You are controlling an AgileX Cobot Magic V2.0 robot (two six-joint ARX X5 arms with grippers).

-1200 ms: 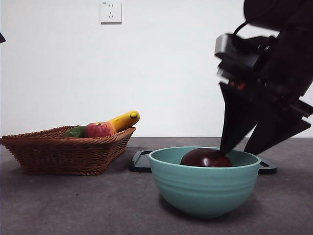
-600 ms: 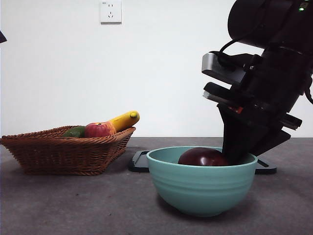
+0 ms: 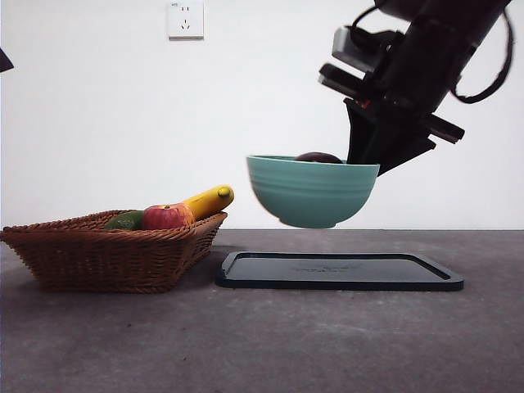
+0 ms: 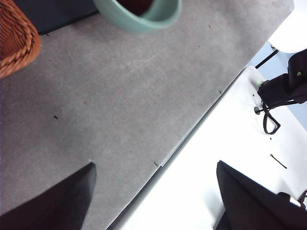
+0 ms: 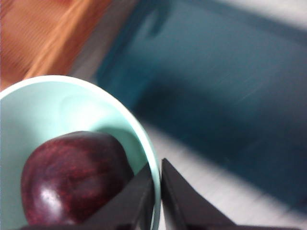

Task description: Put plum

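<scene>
The dark maroon plum [image 5: 72, 179] lies inside a teal bowl [image 5: 48, 110]. My right gripper [image 5: 157, 191] is shut on the bowl's rim, one jaw inside and one outside. In the front view the bowl [image 3: 309, 191] hangs in the air above the black tray [image 3: 339, 271], with the plum [image 3: 318, 157] just showing over its rim and the right gripper [image 3: 364, 155] at its right edge. The left gripper [image 4: 153, 196] stands open over the table's edge, far from the bowl [image 4: 144, 14], with nothing between its jaws.
A wicker basket [image 3: 110, 254] at the left holds a red apple [image 3: 164, 218], a banana [image 3: 209, 200] and a green fruit [image 3: 124, 220]. The basket's corner [image 4: 17, 43] shows in the left wrist view. A wall socket [image 3: 185, 20] is on the back wall.
The right gripper shut on the bowl's rim and raised the bowl with the plum off the table, up and slightly left, above the tray.
</scene>
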